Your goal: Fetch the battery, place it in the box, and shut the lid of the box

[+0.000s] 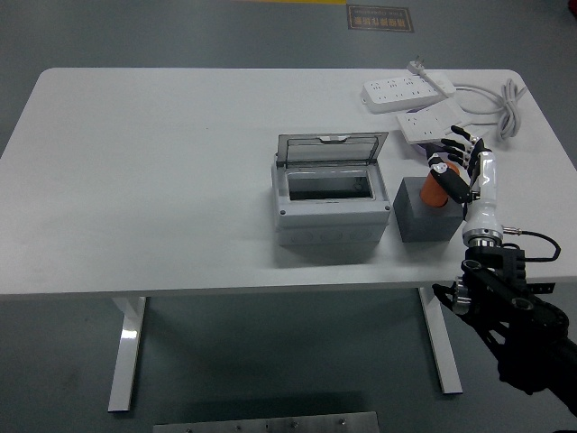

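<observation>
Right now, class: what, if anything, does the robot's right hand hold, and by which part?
The right hand holds nothing yet; it is open beside the upper end of the orange cylindrical battery, above the grey block.

No legible text anywhere.

One desk [135, 180] fills the frame; one box [329, 203] with its lid up stands at centre; one grey block [419, 221] sits right of centre; one orange battery [435, 191] above the block; two power strips [407, 90] [428, 126] at upper right; one hand [458, 167] at right.
</observation>
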